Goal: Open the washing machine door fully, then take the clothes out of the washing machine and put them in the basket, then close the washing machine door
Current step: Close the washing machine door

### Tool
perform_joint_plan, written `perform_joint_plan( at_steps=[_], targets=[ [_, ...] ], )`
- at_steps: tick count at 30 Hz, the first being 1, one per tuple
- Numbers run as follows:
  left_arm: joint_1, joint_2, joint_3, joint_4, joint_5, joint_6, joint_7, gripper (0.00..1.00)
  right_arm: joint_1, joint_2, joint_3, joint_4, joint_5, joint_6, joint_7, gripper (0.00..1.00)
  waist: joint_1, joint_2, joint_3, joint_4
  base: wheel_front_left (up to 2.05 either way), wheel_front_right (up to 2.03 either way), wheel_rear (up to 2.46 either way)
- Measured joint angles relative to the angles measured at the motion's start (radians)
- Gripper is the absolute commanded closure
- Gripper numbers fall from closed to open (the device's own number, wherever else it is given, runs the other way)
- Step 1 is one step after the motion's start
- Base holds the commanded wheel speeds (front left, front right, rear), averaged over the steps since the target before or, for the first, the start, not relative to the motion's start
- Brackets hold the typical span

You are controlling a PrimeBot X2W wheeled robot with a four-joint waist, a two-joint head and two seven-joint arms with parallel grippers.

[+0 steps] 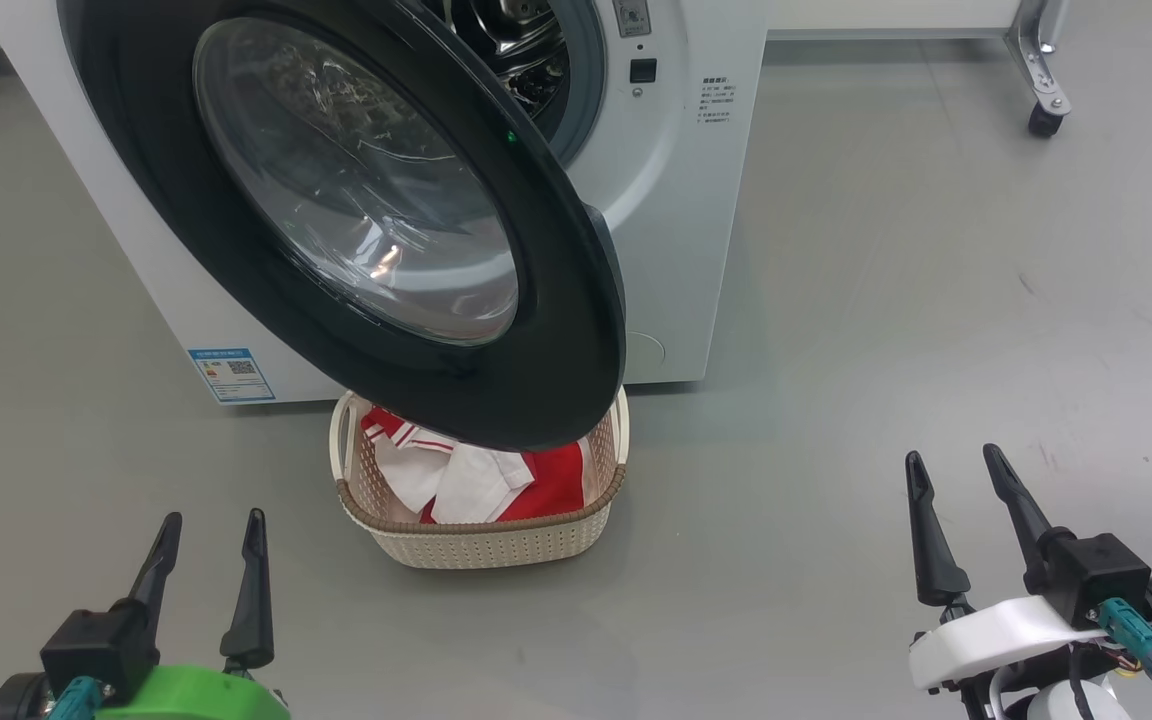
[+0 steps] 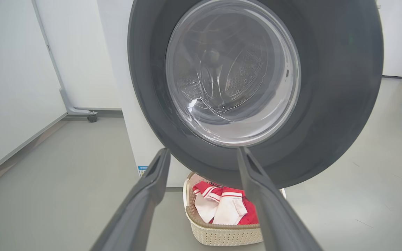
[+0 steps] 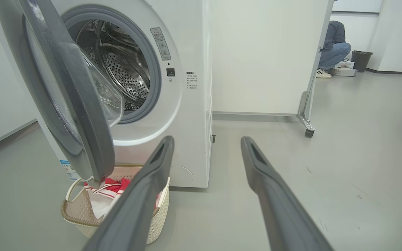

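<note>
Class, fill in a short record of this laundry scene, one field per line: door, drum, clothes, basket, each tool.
washing machine door: swung open, lower rim above the basket
drum: steel, no clothes seen in its visible part
clothes: red and white, lying in the basket
basket: cream, on the floor before the washing machine
left tool: open, holding nothing
right tool: open, holding nothing

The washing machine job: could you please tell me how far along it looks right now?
Done: the washing machine door stands wide open, the clothes lie in the basket, and the visible part of the drum looks bare. In hand: nothing; both arms' jaws stand open and hold nothing, short of the door. Left: closing the door on the washing machine.
</note>
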Motion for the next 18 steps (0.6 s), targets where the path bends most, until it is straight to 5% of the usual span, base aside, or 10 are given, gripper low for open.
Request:
perform_joint_plan(
  at_steps=[12, 13, 14, 18],
  targets=[
    [0.008, -0.013, 0.008, -0.005, 0.032, 0.003, 0.0, 0.0, 0.002, 0.0, 0.0, -0.005, -0.002, 0.0, 0.007, 0.02, 0.0, 0.0, 0.004, 0.001, 0.0, 0.0, 0.0],
    [0.008, -0.014, 0.009, -0.006, 0.035, 0.003, 0.0, 0.0, 0.002, 0.001, -0.001, -0.005, -0.002, 0.0, 0.007, 0.71, 0.0, 0.0, 0.004, 0.001, 0.0, 0.0, 0.0],
    [0.008, -0.015, 0.01, -0.007, 0.035, 0.003, 0.0, 0.0, 0.002, 0.002, -0.002, -0.006, -0.002, 0.0, 0.007, 1.0, 0.0, 0.0, 0.004, 0.001, 0.0, 0.0, 0.0],
    [0.008, -0.018, 0.011, -0.01, 0.038, 0.003, 0.0, 0.0, 0.002, 0.002, -0.003, -0.009, -0.002, 0.0, 0.009, 1.0, 0.0, 0.0, 0.007, 0.001, 0.0, 0.0, 0.0]
  ],
)
